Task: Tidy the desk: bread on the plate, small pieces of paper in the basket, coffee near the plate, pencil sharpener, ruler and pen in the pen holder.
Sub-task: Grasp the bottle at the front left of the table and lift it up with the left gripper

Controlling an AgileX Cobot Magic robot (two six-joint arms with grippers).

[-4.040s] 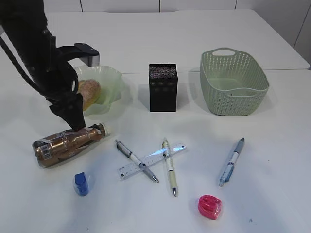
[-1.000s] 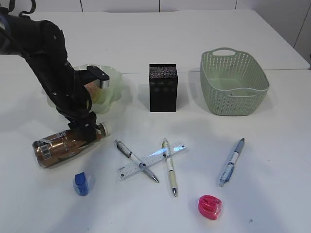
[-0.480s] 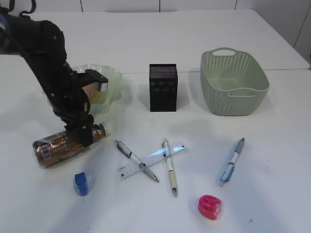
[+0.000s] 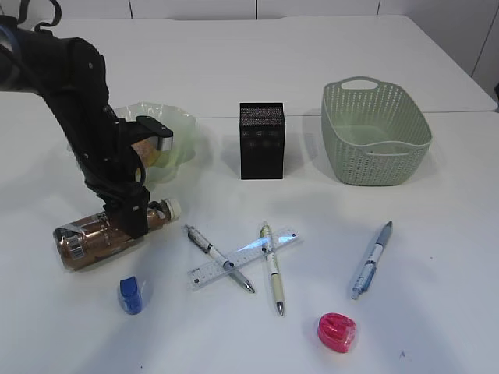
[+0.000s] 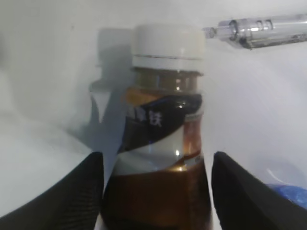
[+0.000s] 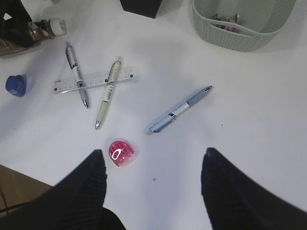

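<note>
Copper-labelled coffee (image 4: 105,231) lies on its side at the lower left of the exterior view, white cap toward the centre, just below the plate (image 4: 181,132) that holds the bread (image 4: 148,148). The left gripper (image 4: 129,220) straddles the bottle's neck end from above. In the left wrist view its 2 fingers (image 5: 72,191) stand on either side of the bottle body with a little daylight showing on each flank, so the jaws read as spread around the bottle but not yet pressed against it; no grip is evident.

The step in hand is judged to be seizing the coffee to stand it near the plate. For a sound grasp, the jaws should close evenly on the body below the shoulder, not on the tapered neck, where a round, smooth bottle could roll or squirt out. A nearby pen (image 5: 261,29) at the upper right of the wrist view should be left undisturbed.

The right gripper (image 6: 153,187) hangs open and empty at the bottom of its view, above a red sharpener (image 6: 121,153) and a blue-grey pen (image 6: 178,110).
</note>
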